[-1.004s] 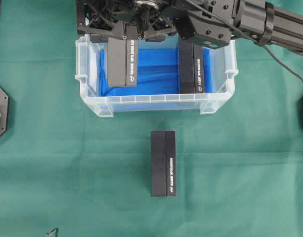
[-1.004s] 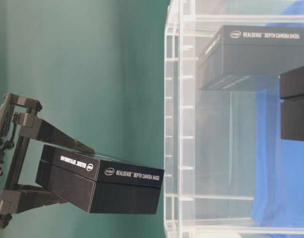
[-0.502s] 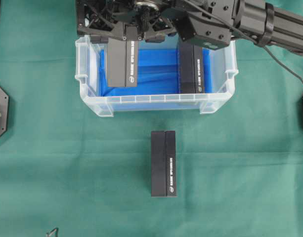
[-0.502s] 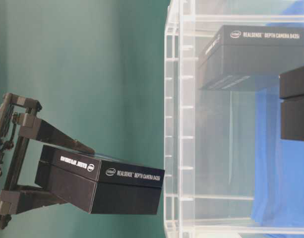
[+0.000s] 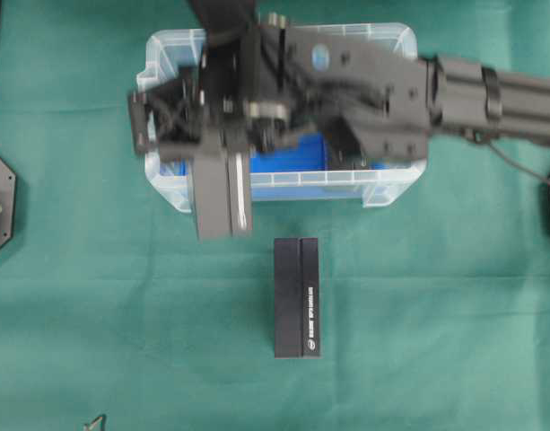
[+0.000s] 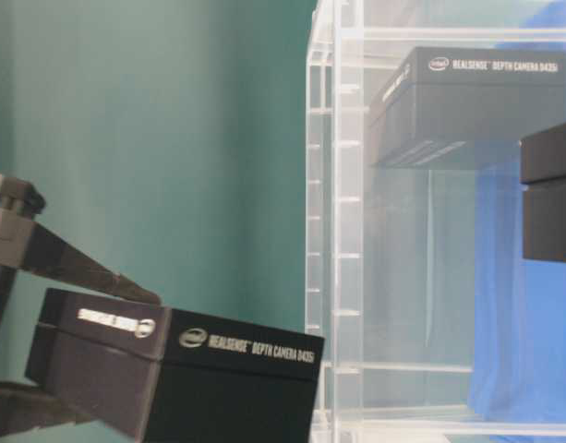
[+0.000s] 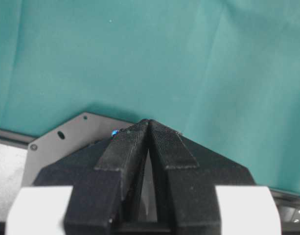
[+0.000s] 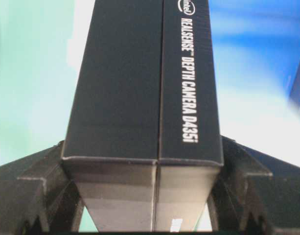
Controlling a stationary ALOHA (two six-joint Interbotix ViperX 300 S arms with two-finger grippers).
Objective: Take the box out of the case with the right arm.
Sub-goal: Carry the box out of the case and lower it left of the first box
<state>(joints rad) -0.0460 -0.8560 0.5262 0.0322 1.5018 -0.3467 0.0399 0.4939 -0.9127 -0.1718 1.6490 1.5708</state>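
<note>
Black and matte, the long cardboard box (image 5: 221, 190) sits clamped between the right arm's truss-patterned fingers (image 8: 32, 196), held above the clear plastic case's (image 5: 382, 184) six-o'clock rim. Lifting looks done; setting it on the green counter (image 5: 436, 314) remains. The left gripper's fingers (image 7: 125, 147) rest together.

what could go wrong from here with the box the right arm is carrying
1. The held box sticks out far past the right gripper fingers, gripped near one end, so it could tilt or slip.
2. Its far end hangs over the case front wall; lowering early could clip the rim.
3. The box on the cloth lies close by.
</note>
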